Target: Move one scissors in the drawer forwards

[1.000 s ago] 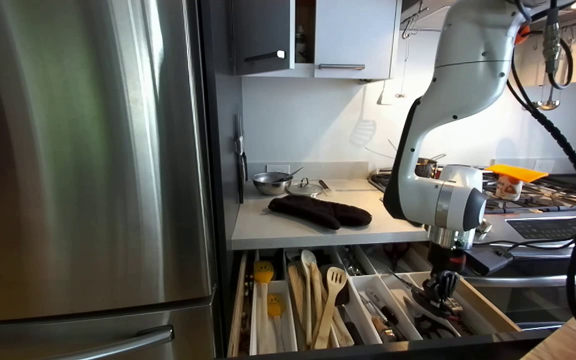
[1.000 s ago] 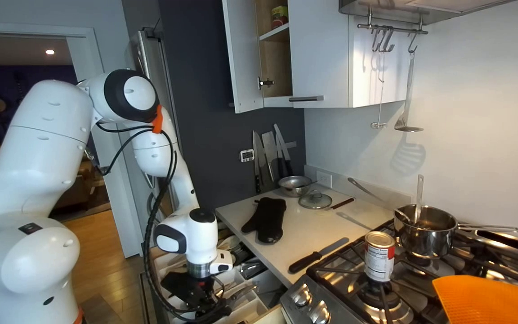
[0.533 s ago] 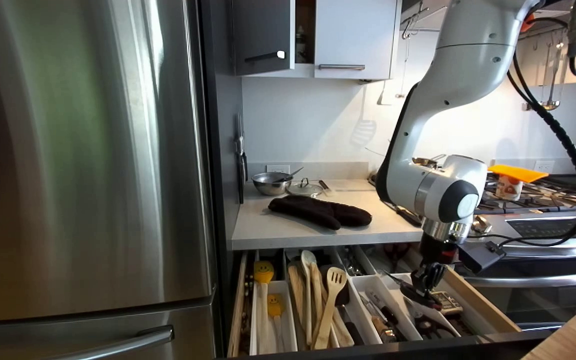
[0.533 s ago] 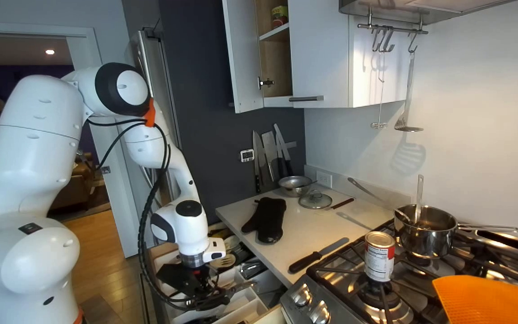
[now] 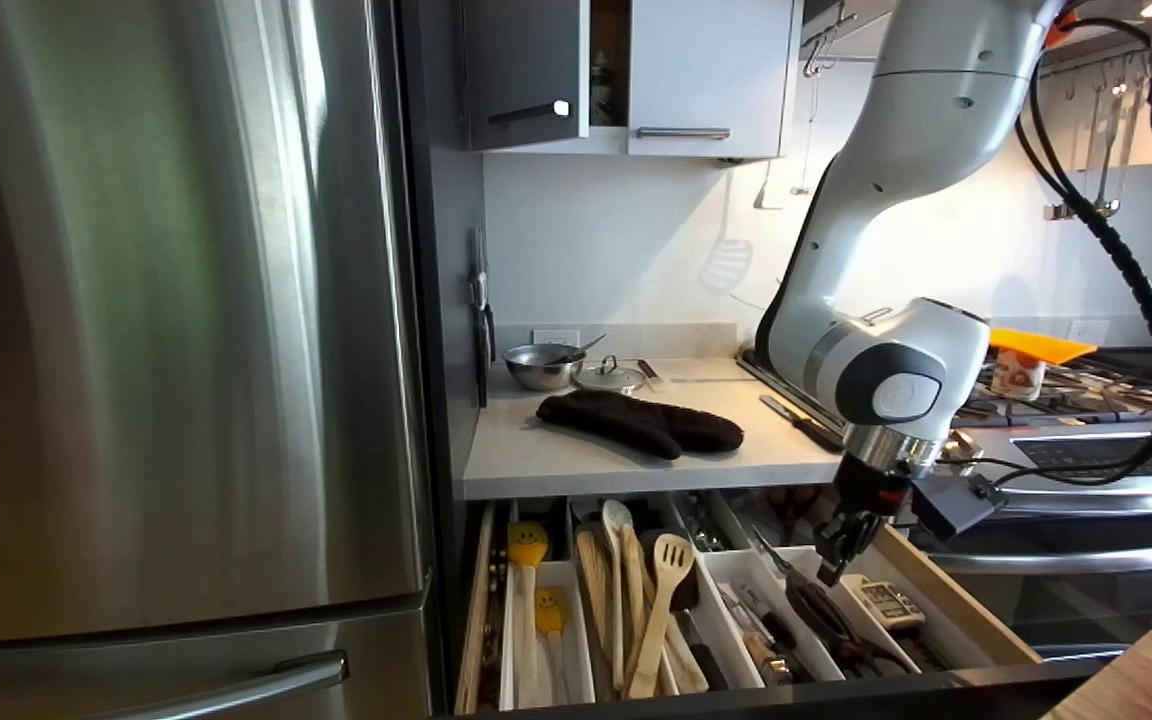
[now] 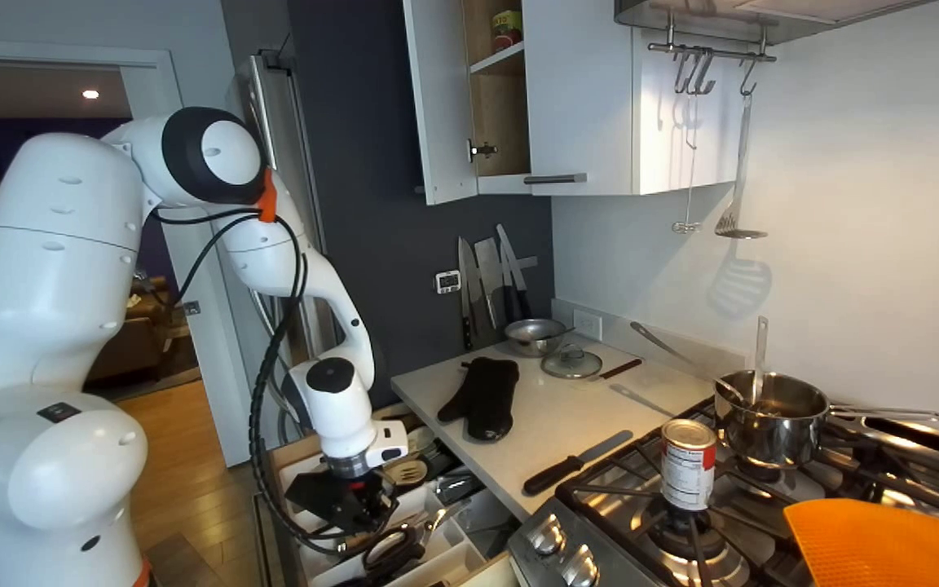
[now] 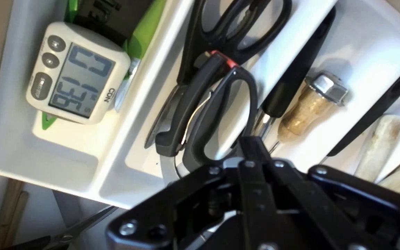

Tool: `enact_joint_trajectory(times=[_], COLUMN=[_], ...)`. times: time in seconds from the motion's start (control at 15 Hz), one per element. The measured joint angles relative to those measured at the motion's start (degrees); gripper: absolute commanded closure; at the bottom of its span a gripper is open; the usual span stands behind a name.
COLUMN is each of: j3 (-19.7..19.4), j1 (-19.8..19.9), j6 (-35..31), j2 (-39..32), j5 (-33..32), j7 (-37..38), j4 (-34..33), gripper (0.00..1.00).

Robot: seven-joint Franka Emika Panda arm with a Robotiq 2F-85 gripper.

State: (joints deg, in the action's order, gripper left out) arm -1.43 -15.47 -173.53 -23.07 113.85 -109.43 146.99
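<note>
Three letters, CDN, mark the timer [image 7: 78,73]; red-marked scissors [image 7: 201,133] have swung lengthwise in the drawer [image 5: 968,606], hand [image 7: 258,151] pressed together!

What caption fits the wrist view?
Closed black gripper by red-trimmed, black-handled scissors; white digital timer beyond a white divider.

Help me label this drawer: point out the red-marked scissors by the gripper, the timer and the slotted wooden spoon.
Red-marked scissors [image 7: 198,139]: wrist view, on a black handle.
Timer [image 7: 82,80]: wrist view, on its display.
Slotted wooden spoon [image 5: 658,622]: an exterior view, on its handle.
</note>
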Motion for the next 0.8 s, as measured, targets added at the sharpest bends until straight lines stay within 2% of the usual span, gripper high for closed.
enact_joint_trajectory(times=[0.27, 0.47, 0.67, 0.73, 0.8], j3=[-3.7, -4.4, -2.8, -2.2, -1.8], j1=[-2.3, -2.4, -1.8, -1.7, -1.6], j6=[0.3, 0.3, 0.3, 0.3, 0.3], j2=[-0.5, -1.7, -4.1, -4.8, -5.4], j5=[8.6, 9.9, 9.4, 9.3, 9.3], j7=[-9.0, -9.6, -7.7, -6.9, -6.2], j4=[-2.3, -2.2, -1.8, -1.8, -1.9], gripper=[1.00, 1.00, 1.00, 0.74, 0.73])
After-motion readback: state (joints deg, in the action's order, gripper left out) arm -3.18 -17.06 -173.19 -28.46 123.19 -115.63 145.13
